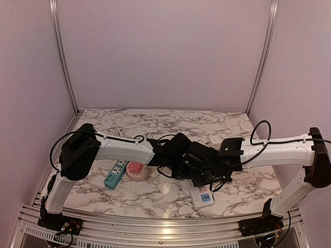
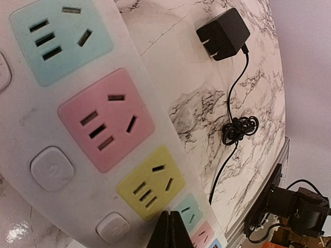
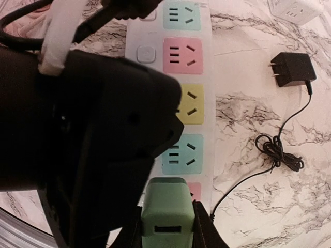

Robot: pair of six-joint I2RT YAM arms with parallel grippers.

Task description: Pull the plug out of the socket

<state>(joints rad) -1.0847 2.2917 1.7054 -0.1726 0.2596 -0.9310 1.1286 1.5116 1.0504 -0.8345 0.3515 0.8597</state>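
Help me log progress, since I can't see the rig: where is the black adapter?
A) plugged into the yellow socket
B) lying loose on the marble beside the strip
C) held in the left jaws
B: the black adapter lies on the marble table, prongs bare, apart from the power strip.

Soft, even, pinkish light from overhead.
Shadows on the marble table (image 1: 155,199) are faint; its metal front rail (image 1: 165,238) glints. Up close, the white power strip (image 2: 31,129) looks washed out, slightly soft.
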